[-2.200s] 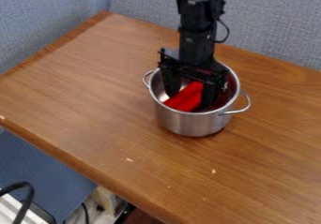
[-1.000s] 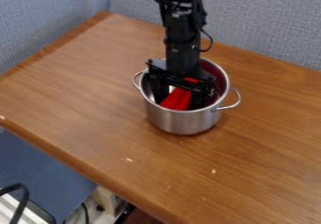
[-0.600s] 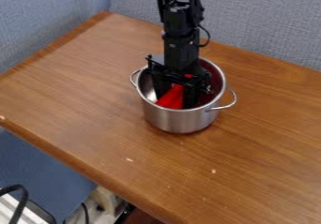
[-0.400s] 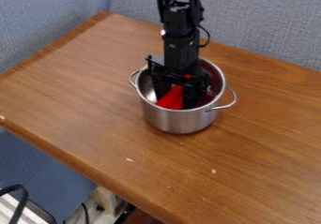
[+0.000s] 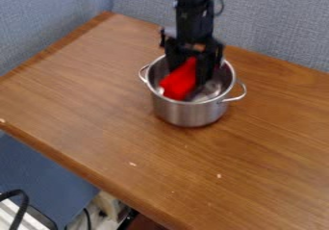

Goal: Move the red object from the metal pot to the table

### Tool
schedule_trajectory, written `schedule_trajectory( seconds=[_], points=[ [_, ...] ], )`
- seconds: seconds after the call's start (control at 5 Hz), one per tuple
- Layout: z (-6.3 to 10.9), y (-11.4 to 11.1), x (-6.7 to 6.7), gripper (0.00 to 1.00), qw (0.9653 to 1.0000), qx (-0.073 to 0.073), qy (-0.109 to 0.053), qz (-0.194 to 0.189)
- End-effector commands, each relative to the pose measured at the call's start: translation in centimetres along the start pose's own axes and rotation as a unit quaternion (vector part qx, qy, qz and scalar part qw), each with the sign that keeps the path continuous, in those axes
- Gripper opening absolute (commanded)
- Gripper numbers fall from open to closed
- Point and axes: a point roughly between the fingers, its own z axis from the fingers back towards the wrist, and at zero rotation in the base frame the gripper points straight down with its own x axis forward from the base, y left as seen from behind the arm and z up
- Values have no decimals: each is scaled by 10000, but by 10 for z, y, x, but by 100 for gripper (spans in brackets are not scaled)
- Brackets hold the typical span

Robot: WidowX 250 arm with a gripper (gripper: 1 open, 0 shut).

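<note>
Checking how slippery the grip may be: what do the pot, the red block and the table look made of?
Pot: shiny silver metal, likely steel, with bright reflections on its wall. Red block: matte, uniformly bright red, flat-sided; plastic or painted wood, cannot tell which. Table: brown wood or wood-look laminate, with visible grain and a soft sheen.

Lab-like corner: wooden table (image 5: 90,89), blue partition walls (image 5: 45,17).

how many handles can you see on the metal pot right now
2. A small loop handle sticks out on the right side of the metal pot, toward the table's far edge. A second one on the opposite side is visible too.
</note>
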Motion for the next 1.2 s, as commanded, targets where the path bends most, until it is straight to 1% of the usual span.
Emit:
schedule_trajectory(
  seconds=[0.0, 0.2, 0.4, 0.6, 0.8, 1.0],
  points=[
    [68, 7, 10, 0, 9959, 42, -899, 9],
    [102, 24, 5, 0, 9919, 181, -1255, 121],
    [107, 58, 2, 0, 9921, 310, -1196, 217],
    [107, 67, -12, 0, 9934, 320, -1070, 245],
    [95, 70, -38, 0, 9961, 404, -786, 17],
    [95, 53, -40, 0, 9964, 328, -707, -325]
  ],
)
